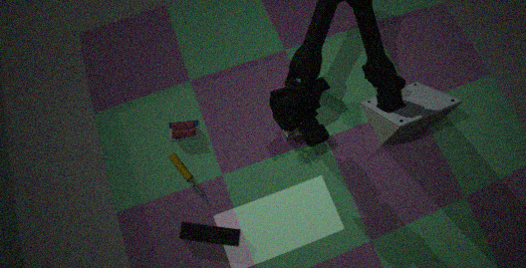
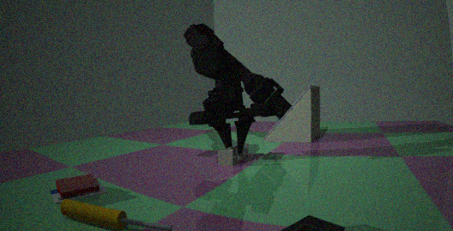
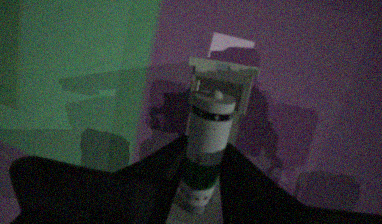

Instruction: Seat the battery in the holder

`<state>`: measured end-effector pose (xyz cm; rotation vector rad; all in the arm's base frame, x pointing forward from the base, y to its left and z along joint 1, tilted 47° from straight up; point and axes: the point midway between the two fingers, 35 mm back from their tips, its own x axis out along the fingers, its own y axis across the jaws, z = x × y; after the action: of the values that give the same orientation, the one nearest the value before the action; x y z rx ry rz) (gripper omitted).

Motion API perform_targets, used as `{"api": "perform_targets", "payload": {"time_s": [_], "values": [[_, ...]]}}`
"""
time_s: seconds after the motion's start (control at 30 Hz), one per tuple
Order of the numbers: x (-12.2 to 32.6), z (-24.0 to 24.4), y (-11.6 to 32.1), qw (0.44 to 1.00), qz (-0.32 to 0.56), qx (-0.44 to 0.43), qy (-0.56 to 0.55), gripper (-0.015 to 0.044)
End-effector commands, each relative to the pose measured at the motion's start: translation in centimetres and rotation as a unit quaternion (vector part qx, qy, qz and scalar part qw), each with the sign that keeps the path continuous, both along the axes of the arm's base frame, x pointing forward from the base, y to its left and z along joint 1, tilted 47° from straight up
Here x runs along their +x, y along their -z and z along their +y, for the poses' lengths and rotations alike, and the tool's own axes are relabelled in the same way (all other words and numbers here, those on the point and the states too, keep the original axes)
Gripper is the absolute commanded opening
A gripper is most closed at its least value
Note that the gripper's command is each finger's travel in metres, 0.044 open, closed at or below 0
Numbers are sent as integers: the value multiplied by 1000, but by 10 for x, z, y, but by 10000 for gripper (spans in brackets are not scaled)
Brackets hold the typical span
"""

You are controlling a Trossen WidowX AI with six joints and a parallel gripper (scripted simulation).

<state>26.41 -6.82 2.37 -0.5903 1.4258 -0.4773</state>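
Observation:
The holder (image 3: 224, 67) (image 2: 225, 157) is a small pale open tray on the checkered floor. In the wrist view its lip end is at the top. The battery (image 3: 209, 135), white with a black ring and a green band, lies along the holder, terminal nub towards the lip. A dark gap shows between nub and lip; the terminal end looks on the near side of the lip, not under it. My gripper (image 3: 204, 146) (image 2: 236, 151) is shut on the battery, fingers either side of its middle, low over the holder. The spring and the battery's seating depth are hidden or too dark to tell.
A red and blue object (image 1: 183, 130) (image 2: 78, 185), a yellow-handled screwdriver (image 1: 180, 166) (image 2: 92, 214), a black block (image 1: 209, 234) and a pale sheet (image 1: 284, 220) lie away from the arm. The wedge-shaped base (image 1: 428, 96) (image 2: 296, 123) is behind. A small pale patch (image 3: 227, 42) shows beyond the lip.

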Motion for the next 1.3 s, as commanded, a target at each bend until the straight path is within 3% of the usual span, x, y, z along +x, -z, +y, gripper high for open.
{"api": "perform_targets", "payload": {"time_s": [0.0, 1.27], "values": [[-2, -2, 2, 1000, 15, -1, 10, 66], [13, -4, 2, 997, 56, 0, 53, 66]]}}
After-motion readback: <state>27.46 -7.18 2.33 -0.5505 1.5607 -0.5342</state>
